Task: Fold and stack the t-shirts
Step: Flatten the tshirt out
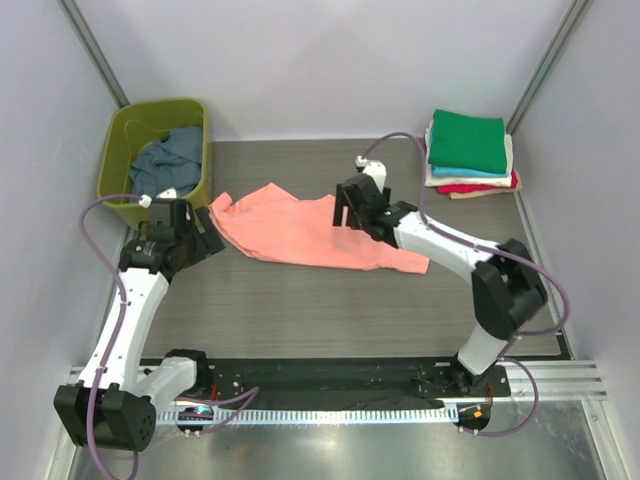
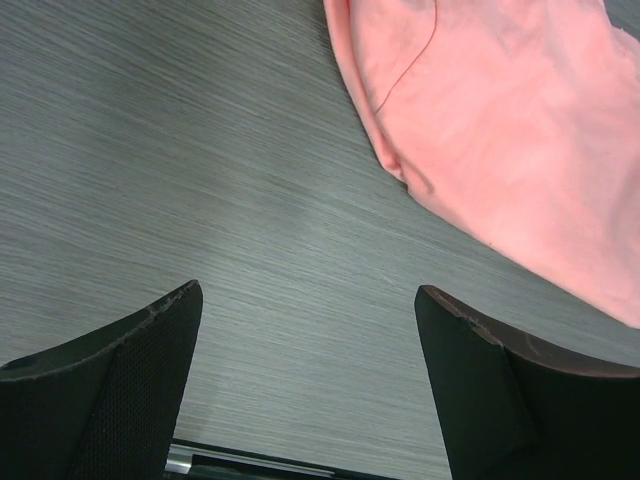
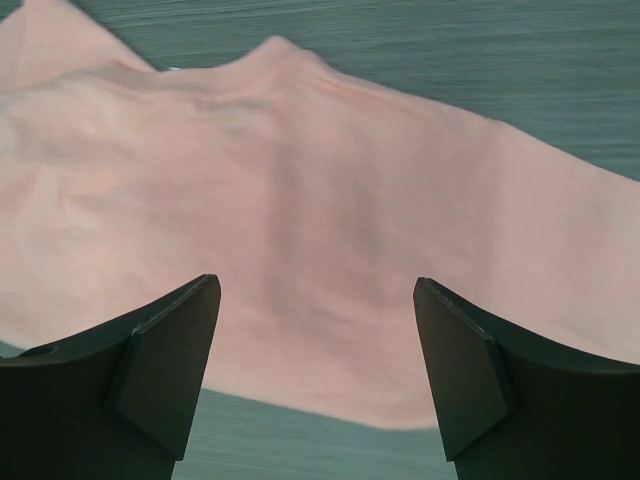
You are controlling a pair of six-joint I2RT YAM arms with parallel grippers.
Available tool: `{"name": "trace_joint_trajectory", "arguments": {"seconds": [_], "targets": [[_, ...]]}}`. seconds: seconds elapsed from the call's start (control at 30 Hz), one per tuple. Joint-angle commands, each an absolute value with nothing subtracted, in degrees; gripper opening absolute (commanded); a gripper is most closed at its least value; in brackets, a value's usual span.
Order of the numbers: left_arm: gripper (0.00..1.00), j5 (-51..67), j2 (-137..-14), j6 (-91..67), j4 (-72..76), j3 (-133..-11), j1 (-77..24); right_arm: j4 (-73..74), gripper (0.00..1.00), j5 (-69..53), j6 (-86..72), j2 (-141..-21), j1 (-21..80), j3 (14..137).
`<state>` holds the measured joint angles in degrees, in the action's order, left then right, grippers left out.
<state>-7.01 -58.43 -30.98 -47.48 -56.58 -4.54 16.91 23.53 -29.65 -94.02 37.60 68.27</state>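
Observation:
A salmon-pink t-shirt point(image 1: 300, 232) lies spread and rumpled across the middle of the table. It also shows in the left wrist view point(image 2: 520, 130) and fills the right wrist view point(image 3: 300, 210). My left gripper point(image 1: 205, 236) is open and empty over bare table just left of the shirt's left edge. My right gripper point(image 1: 350, 208) is open and empty above the shirt's far right part. A slate-blue t-shirt point(image 1: 168, 158) lies crumpled in the olive tub point(image 1: 118, 140). A folded stack point(image 1: 468, 152) with green on top, then teal, cream and red, sits at the back right.
The tub stands at the back left corner, close behind the left arm. Grey walls close in both sides and the back. A black rail point(image 1: 330, 378) runs along the near edge.

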Motion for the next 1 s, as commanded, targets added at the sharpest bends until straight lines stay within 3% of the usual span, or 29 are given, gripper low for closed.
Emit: {"name": "trace_joint_trajectory", "arguments": {"seconds": [0.0,0.27,0.57,0.8,0.97], "targets": [[0.87,-7.21,-56.69,-29.97,-47.29,-57.13,-4.83,13.80,0.84,14.69,-29.09,-103.07,37.53,77.06],[0.87,-7.21,-56.16,-29.44,-47.29,-57.39,-5.01,15.73,0.80,10.36,-28.83,-118.56,37.97,90.26],[0.87,-7.73,-55.64,-29.36,-50.09,-58.44,-6.15,17.05,0.78,15.82,-25.40,-111.54,35.60,84.74],[0.87,-13.08,-52.13,-28.91,-52.66,-57.32,-6.24,16.96,0.66,16.79,-24.61,-107.93,29.10,79.72],[0.86,-10.28,-53.87,-28.74,-51.41,-56.34,-6.50,17.14,0.62,15.82,-23.82,-109.95,25.23,81.47]]}}
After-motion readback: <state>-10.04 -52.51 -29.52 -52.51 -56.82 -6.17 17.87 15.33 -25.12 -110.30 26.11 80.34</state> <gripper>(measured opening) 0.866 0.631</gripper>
